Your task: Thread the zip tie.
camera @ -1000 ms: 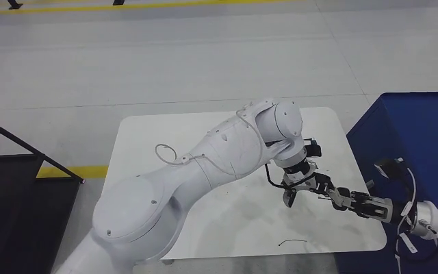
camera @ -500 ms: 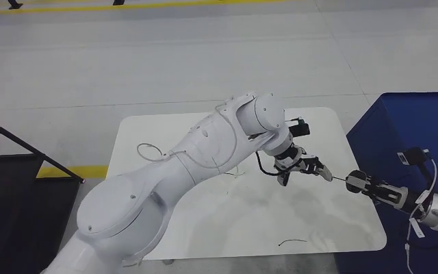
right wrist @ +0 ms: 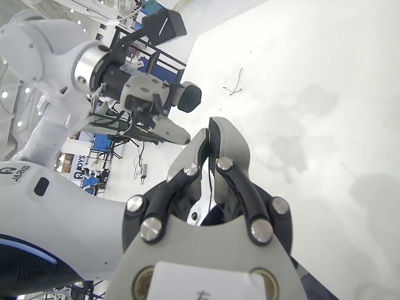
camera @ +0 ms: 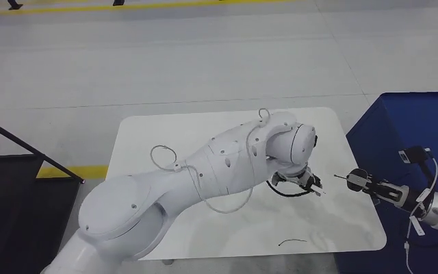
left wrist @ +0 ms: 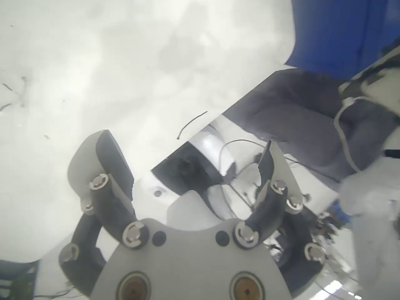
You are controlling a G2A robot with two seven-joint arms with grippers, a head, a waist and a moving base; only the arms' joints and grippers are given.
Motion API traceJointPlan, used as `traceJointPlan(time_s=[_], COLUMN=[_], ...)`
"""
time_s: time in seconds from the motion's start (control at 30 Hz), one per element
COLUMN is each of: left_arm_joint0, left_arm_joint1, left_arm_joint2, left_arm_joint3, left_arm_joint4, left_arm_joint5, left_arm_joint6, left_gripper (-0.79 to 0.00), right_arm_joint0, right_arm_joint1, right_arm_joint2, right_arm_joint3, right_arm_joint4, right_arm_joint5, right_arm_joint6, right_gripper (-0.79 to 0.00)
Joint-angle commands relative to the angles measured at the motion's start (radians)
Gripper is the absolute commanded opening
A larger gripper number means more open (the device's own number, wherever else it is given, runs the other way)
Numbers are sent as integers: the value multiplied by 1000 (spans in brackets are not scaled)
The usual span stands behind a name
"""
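Observation:
My right gripper (camera: 349, 179) hovers over the right edge of the white table (camera: 171, 144), shut on a thin black zip tie (camera: 338, 177) whose tip pokes out toward the left arm. In the right wrist view the zip tie (right wrist: 212, 185) runs back between the closed fingers of the right gripper (right wrist: 208, 129). My left gripper (camera: 306, 185) hangs a short way from it, open, with nothing between its fingers (left wrist: 112, 160). The left gripper (right wrist: 175, 117) points down toward the table. A second black zip tie (camera: 293, 241) lies loose near the table's front edge, also seen as the loose zip tie (left wrist: 191, 123).
A blue cabinet (camera: 397, 137) stands against the table's right side. Small black offcuts (right wrist: 236, 88) lie on the table surface. A black frame (camera: 34, 157) stands off the table's left side.
The two grippers were together over the right side a second ago. The right gripper drew back toward the table edge with the zip tie; the left wrist turned and its gripper now points downward.

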Motion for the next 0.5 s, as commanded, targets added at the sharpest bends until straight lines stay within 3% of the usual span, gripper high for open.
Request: traceJointPlan(time_s=[0.0, 0.1, 0.3, 0.47], left_arm_joint0=[17, 34, 34, 100], left_arm_joint1=[5, 12, 12, 17], left_arm_joint2=[-1, -2, -2, -1], left_arm_joint3=[-41, -79, -79, -135], left_arm_joint4=[95, 151, 151, 278], left_arm_joint5=[-27, -92, -92, -151], left_arm_joint6=[-47, -65, -65, -139], left_gripper=[0, 0, 0, 0], right_arm_joint0=[0, 0, 0, 0], right_arm_joint1=[0, 0, 0, 0], right_arm_joint2=[0, 0, 0, 0], right_arm_joint3=[0, 0, 0, 0], right_arm_joint4=[0, 0, 0, 0], right_arm_joint5=[0, 0, 0, 0], right_arm_joint6=[0, 0, 0, 0], right_gripper=[-785, -785, -785, -785])
